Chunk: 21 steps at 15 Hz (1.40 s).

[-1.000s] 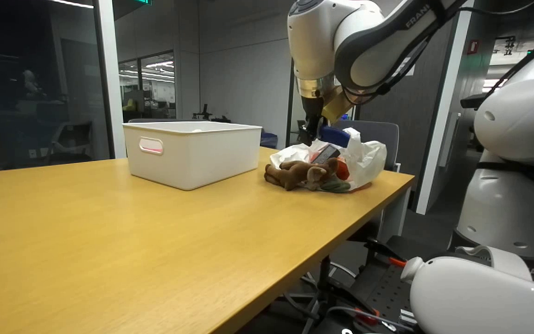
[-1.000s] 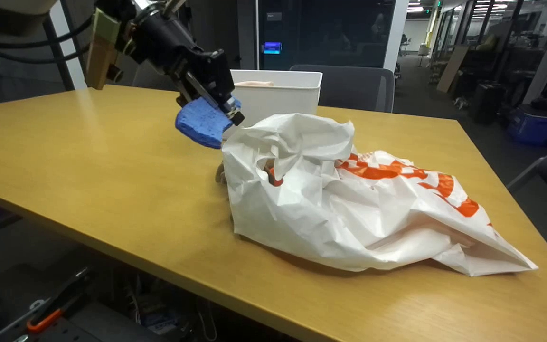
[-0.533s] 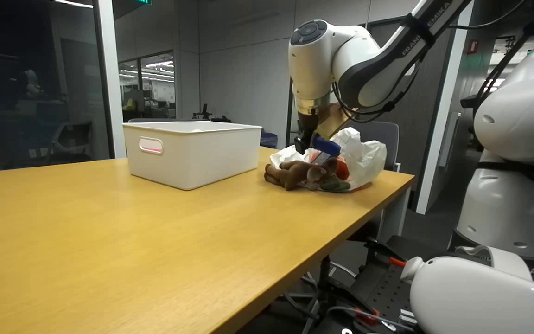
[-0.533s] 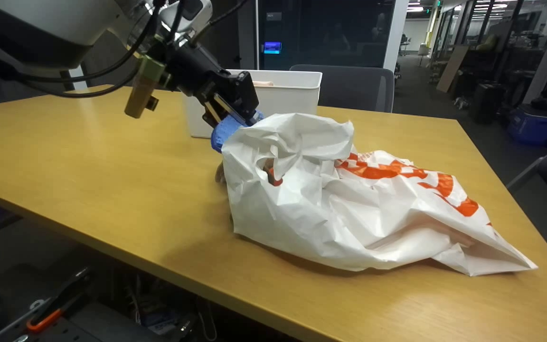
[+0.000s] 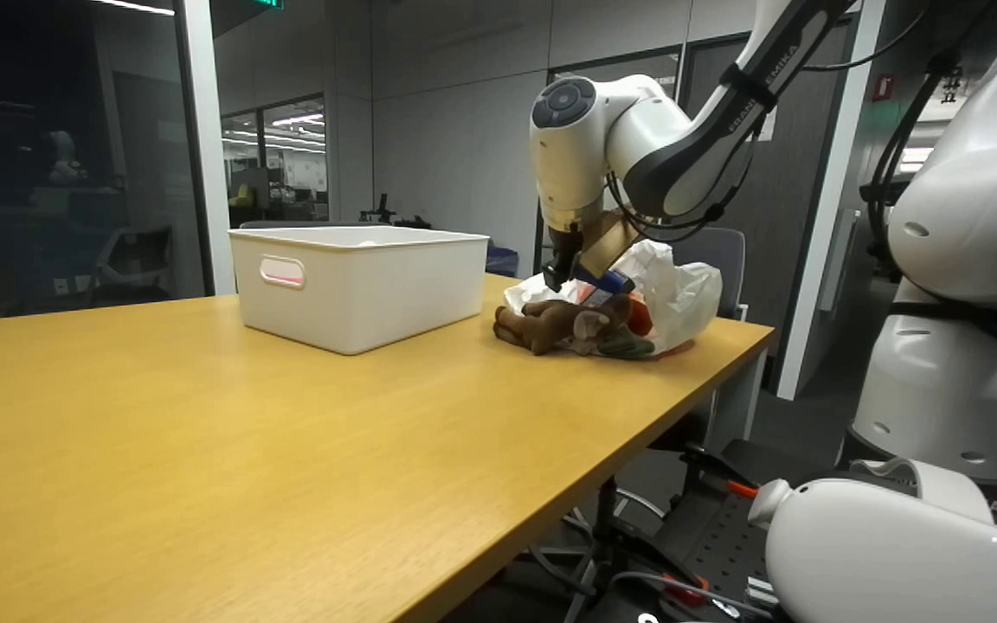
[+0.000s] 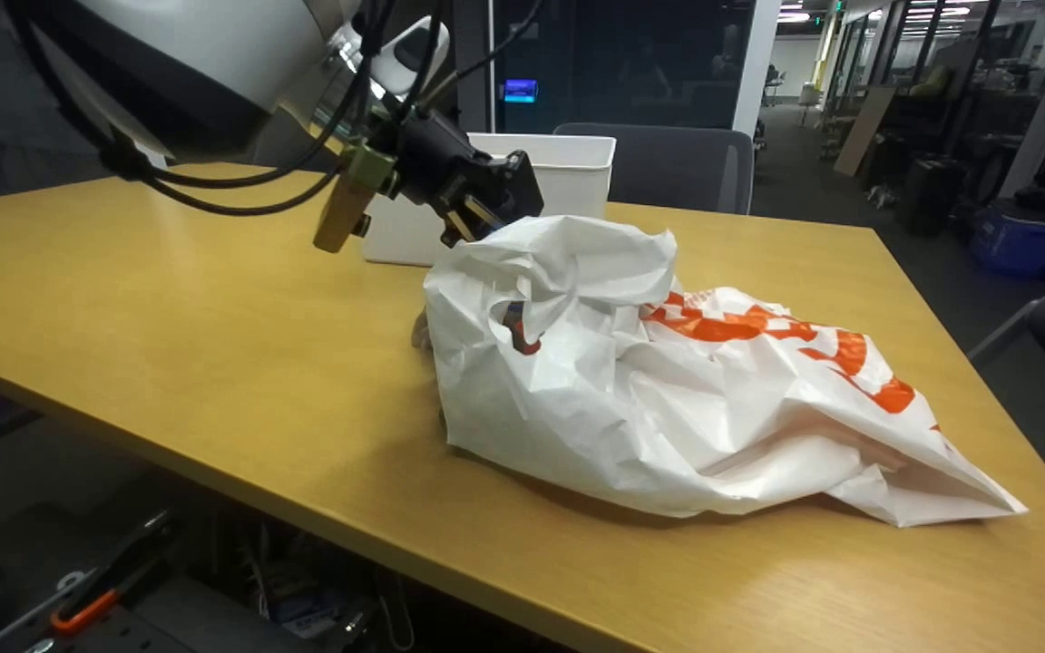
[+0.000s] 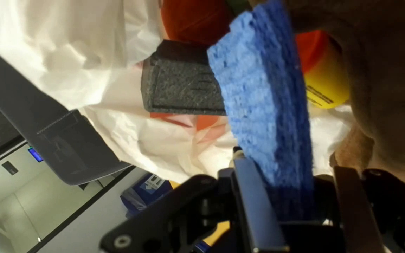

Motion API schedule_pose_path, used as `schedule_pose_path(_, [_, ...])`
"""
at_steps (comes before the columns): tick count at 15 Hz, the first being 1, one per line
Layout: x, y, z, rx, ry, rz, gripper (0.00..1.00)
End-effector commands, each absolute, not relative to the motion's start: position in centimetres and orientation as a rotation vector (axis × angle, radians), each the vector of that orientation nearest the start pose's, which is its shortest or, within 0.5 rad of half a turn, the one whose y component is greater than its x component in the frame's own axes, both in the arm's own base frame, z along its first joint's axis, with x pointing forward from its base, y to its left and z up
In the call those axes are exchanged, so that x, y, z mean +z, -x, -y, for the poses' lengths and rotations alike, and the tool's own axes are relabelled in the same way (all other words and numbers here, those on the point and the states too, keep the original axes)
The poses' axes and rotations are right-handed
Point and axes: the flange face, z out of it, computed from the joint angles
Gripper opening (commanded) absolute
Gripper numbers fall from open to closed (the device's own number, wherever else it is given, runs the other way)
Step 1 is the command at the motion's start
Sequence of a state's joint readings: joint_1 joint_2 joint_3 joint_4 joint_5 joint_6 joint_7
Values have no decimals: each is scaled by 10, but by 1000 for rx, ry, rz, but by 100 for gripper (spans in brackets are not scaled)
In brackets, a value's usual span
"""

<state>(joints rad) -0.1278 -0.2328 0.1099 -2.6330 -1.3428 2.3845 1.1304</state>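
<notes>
The hand (image 7: pixel 290 172) is closed on one end of a blue sponge (image 7: pixel 255 95), whose long axis points outward at the mouth of the white bag (image 7: pixel 118 137), overlapping a grey block (image 7: pixel 181 84) in the wrist view.

Place: office | yellow table (image 6: pixel 259 345) | mesh chair (image 6: pixel 677 168) | glass partition (image 5: pixel 57 156) | corridor (image 6: pixel 796 163)

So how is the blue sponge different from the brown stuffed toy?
The sponge is blue, but the stuffed toy is brown. The sponge is a rough slab; the stuffed toy has limbs poking out. The end effector grips the sponge, while the stuffed toy lies below, not held. Both look soft, and both are by the white bag.
</notes>
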Motion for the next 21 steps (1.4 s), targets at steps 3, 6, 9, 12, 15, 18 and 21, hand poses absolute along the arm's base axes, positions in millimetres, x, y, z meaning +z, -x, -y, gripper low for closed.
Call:
schedule_pose_path(3, [296,-421,64,461,-2234,180,2])
schedule_pose_path(6, [292,-419,79,447,-2207,227,33])
schedule_pose_path(9, [295,-419,72,472,-2248,254,57])
schedule_pose_path(12, [303,-420,54,537,-2321,272,79])
schedule_pose_path(15, [316,-420,33,627,-2350,251,99])
schedule_pose_path(18, [325,-422,21,675,-2347,231,100])
schedule_pose_path(21, [333,-419,3,696,-2477,240,100])
